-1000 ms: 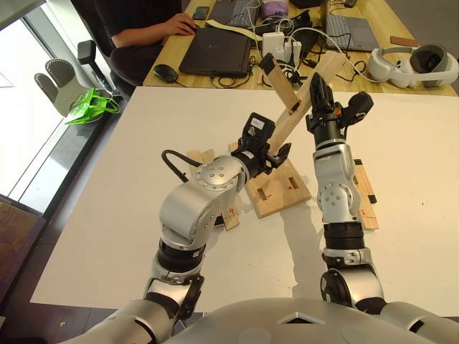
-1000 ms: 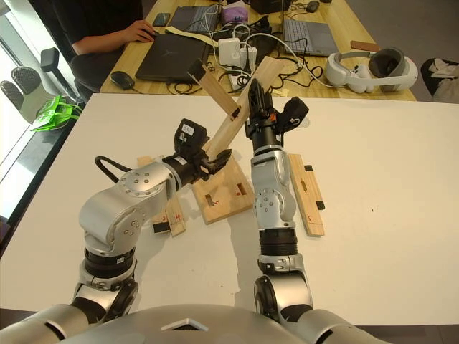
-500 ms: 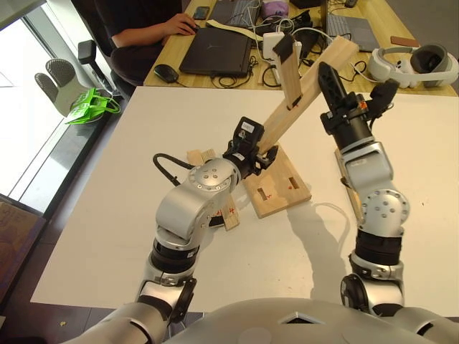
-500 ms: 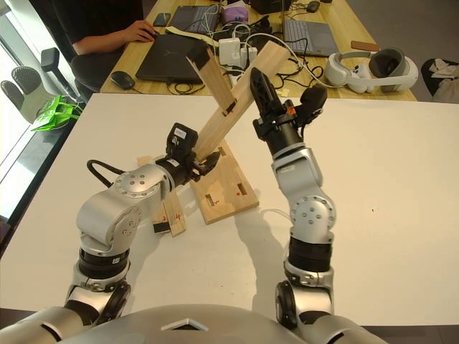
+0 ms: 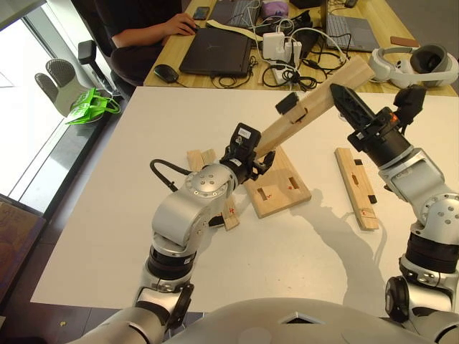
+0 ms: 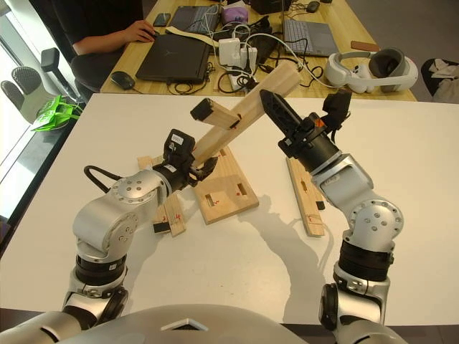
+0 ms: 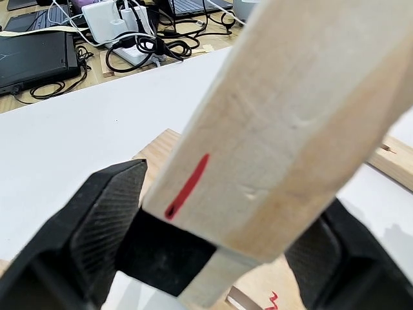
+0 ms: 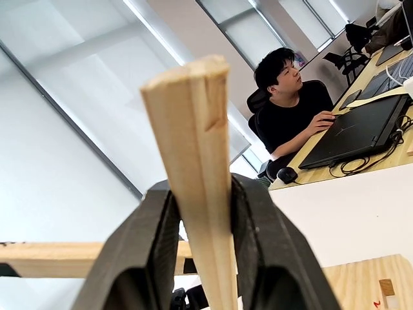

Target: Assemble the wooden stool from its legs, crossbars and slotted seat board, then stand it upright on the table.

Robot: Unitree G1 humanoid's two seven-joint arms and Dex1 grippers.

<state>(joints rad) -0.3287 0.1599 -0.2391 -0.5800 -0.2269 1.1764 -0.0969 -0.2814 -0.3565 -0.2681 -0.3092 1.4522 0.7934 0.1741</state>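
— What lies around the work?

— Behind the white table (image 5: 93,215) stands a wooden table (image 5: 376,18) with a laptop (image 5: 215,54), a mouse (image 5: 165,72), a tangle of chargers and cables (image 5: 283,46) and a headset (image 5: 416,64). A green bag (image 5: 90,106) lies on the floor at the left. On the white table a second leg (image 5: 356,188) lies flat to the right of the seat board (image 5: 276,188). Some short pieces (image 5: 201,156) lie to the board's left, partly under the left arm.

— And the piece being handled?

— A long leg (image 5: 308,107) is held on a slant above the table, low end by the board's far left corner, high end up to the right. A crossbar (image 6: 222,118) with a dark end juts from its side about halfway along. The left claw (image 5: 252,152) is clenched on the low end, a pad (image 7: 103,219) on either side and a red stroke on the wood between them. The right claw (image 8: 201,190) grips the leg near its high end. The board lies flat, slots up. I cannot tell whether the leg touches it.

— Room to move?

— There is bare table along the near side, at the left, and right of the second leg. The far side is tighter: in the eye views the high end shows against the cables.
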